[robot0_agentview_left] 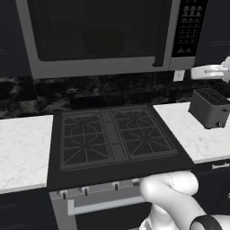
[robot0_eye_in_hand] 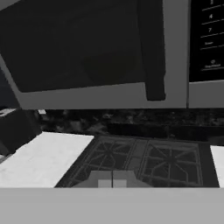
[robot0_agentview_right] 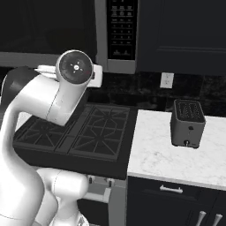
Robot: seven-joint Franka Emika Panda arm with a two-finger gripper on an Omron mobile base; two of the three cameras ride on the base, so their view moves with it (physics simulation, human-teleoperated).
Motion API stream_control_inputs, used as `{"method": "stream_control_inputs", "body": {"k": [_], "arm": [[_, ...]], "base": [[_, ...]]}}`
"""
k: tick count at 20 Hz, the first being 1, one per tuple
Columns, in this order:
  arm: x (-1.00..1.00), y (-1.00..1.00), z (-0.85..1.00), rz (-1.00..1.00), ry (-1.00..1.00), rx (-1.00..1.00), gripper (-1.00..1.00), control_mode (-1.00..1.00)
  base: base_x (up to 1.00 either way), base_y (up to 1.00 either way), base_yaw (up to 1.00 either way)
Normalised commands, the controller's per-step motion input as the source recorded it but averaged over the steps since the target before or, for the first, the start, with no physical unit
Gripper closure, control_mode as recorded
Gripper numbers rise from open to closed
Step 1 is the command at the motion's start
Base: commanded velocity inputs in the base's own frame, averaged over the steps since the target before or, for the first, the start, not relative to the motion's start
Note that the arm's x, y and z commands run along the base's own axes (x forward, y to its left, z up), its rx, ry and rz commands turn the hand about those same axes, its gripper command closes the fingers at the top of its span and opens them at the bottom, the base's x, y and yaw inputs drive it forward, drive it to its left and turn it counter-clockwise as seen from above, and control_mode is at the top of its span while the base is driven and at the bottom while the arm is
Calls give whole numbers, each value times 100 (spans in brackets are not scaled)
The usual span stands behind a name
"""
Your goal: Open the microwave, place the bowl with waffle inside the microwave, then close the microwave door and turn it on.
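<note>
My gripper (robot0_eye_in_hand: 113, 183) is clenched tight on nothing, hovering above the stove (robot0_agentview_left: 114, 139). The microwave (robot0_agentview_left: 108, 36) hangs over the stove with its microwave door (robot0_eye_in_hand: 87, 52) closed, handle (robot0_eye_in_hand: 151, 50) beside the button panel (robot0_agentview_right: 122, 28), some of whose white markings can be read.
</note>
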Motion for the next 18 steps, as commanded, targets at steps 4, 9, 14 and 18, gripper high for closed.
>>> {"method": "stream_control_inputs", "body": {"k": [4, 9, 14, 18], "arm": [[-26, -78, -24, -27, 17, 8, 100, -100], [-3, -27, -2, -27, -10, 21, 100, -100], [1, 0, 0, -37, -25, 25, 100, -100], [18, -3, 0, -29, -6, 26, 100, -100]], "base": [[0, 0, 0], [0, 0, 0], [0, 0, 0], [0, 0, 0]]}}
